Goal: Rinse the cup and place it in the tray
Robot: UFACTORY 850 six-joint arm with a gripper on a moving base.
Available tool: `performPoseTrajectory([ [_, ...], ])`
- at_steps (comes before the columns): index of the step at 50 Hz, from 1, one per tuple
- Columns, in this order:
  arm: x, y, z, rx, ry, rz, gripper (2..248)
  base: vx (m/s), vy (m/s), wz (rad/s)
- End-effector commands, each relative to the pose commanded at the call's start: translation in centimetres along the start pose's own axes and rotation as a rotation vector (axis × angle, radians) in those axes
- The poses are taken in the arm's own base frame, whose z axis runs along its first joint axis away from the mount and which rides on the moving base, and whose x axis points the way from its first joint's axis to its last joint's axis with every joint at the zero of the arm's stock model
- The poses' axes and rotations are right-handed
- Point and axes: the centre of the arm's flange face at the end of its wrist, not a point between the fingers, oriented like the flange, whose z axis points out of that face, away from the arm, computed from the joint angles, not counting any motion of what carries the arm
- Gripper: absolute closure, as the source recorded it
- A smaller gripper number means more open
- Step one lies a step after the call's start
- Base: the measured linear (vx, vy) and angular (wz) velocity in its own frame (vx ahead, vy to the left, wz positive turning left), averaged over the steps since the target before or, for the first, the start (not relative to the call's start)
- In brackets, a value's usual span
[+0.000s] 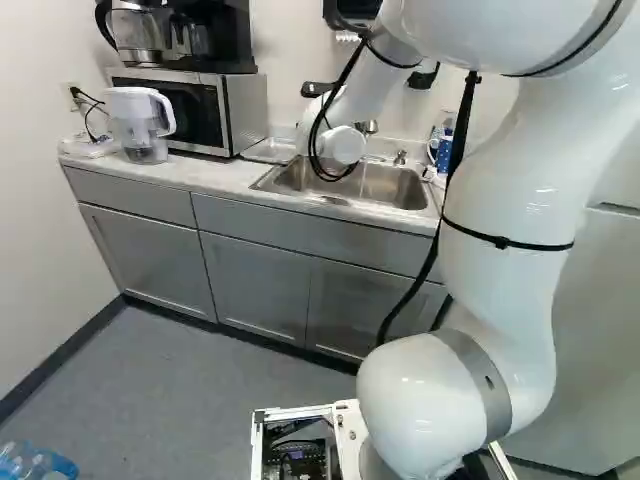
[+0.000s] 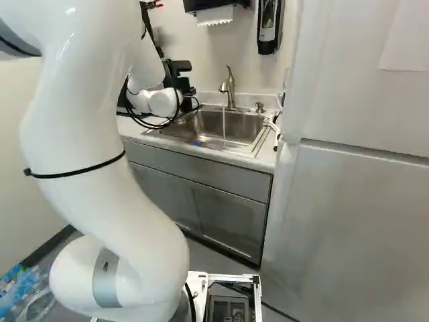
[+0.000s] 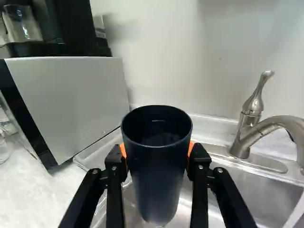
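In the right base view my black gripper point(image 2: 179, 79) shows partly beyond the wrist, near the sink's left end. The wrist view has the gripper point(image 3: 156, 159) shut on the dark blue cup point(image 3: 154, 190), an orange pad at either side. The cup is mouth up, a little tilted, its inside dark. It hangs over the zone where the clear tray point(image 3: 90, 154) meets the sink point(image 3: 247, 190). That tray point(image 1: 268, 151) lies between microwave and sink, partly hidden by cup and gripper. Water runs from the faucet point(image 2: 228, 87), to one side of the cup.
The microwave point(image 1: 205, 110), with a coffee maker point(image 1: 215, 35) on top, stands beside the tray. A white pitcher point(image 1: 141, 122) is at the counter's far left. A soap dispenser point(image 2: 259, 107) rises behind the sink. A small blue thing point(image 2: 196, 143) lies at the sink. Tall white doors point(image 2: 355, 221) stand on the right.
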Motion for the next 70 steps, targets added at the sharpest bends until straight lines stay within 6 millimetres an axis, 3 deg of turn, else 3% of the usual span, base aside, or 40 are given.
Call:
performPoseTrajectory([
  [17,-0.1,-1.1,0.4,0.019,-0.003,0.039,124,0.0,0.0,0.0],
  [70,-0.1,-1.1,0.4,0.018,-0.009,0.587,124,0.0,0.0,0.0],
])
